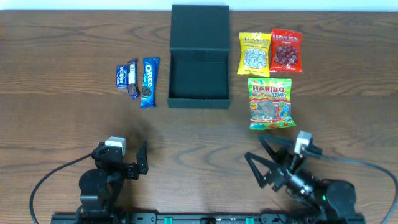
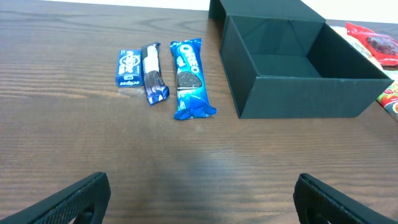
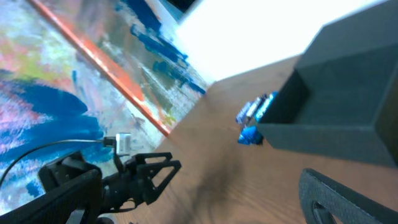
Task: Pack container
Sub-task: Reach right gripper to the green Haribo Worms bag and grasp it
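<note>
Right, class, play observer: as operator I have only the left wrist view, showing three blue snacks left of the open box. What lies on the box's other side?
Observer: Three sweet bags: a yellow bag and a red bag side by side, and a Haribo bag nearer the arms.
Operator: Where is the right gripper?
Observer: The right gripper is open, just short of the Haribo bag, touching nothing.
Operator: Anything hidden behind the near wall?
Observer: No; from overhead the container floor is bare.
</note>
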Action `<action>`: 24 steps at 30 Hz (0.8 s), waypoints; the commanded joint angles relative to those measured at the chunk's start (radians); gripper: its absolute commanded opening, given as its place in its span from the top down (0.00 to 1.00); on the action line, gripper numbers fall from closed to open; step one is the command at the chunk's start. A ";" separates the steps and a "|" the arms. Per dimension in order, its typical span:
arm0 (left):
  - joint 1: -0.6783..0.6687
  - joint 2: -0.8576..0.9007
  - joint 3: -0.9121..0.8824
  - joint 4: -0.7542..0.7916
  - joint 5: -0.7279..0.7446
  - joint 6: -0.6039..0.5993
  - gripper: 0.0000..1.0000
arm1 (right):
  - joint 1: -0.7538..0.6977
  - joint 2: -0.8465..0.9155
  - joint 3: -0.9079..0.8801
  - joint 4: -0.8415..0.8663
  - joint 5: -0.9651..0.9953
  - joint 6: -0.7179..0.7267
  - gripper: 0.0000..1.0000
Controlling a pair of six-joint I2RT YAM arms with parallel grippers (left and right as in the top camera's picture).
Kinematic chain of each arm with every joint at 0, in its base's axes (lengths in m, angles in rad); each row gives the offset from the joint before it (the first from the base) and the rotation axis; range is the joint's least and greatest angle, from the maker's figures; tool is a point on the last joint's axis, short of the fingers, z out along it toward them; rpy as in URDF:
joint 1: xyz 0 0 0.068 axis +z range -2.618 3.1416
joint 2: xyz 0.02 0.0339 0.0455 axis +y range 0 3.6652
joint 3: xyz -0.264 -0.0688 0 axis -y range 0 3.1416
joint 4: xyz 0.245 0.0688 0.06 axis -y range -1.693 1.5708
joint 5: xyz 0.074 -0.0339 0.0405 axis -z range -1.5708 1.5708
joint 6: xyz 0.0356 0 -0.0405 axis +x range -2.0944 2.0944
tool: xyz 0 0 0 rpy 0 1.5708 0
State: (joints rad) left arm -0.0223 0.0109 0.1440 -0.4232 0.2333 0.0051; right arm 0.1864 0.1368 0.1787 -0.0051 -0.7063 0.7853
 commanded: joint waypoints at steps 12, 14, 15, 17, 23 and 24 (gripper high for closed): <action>0.000 -0.007 -0.020 -0.003 0.011 0.018 0.05 | -0.011 0.720 0.382 -0.128 0.091 -0.303 0.01; 0.000 -0.007 -0.020 -0.003 0.011 0.018 0.05 | -0.011 0.816 0.463 -0.201 0.152 -0.360 0.01; 0.000 -0.007 -0.020 -0.003 0.011 0.018 0.05 | -0.011 0.858 0.500 -0.235 0.186 -0.384 0.01; 0.000 -0.007 -0.020 -0.003 0.011 0.018 0.05 | -0.011 0.947 0.578 -0.306 0.274 -0.427 0.01; 0.000 -0.007 -0.020 -0.003 0.011 0.018 0.05 | -0.011 1.144 0.720 -0.399 0.475 -0.520 0.01; 0.000 -0.007 -0.020 -0.003 0.011 0.018 0.05 | -0.011 1.172 0.732 -0.399 0.500 -0.538 0.01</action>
State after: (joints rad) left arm -0.0223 0.0105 0.1440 -0.4232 0.2333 0.0051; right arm 0.1814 1.2709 0.8776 -0.3969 -0.3309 0.3355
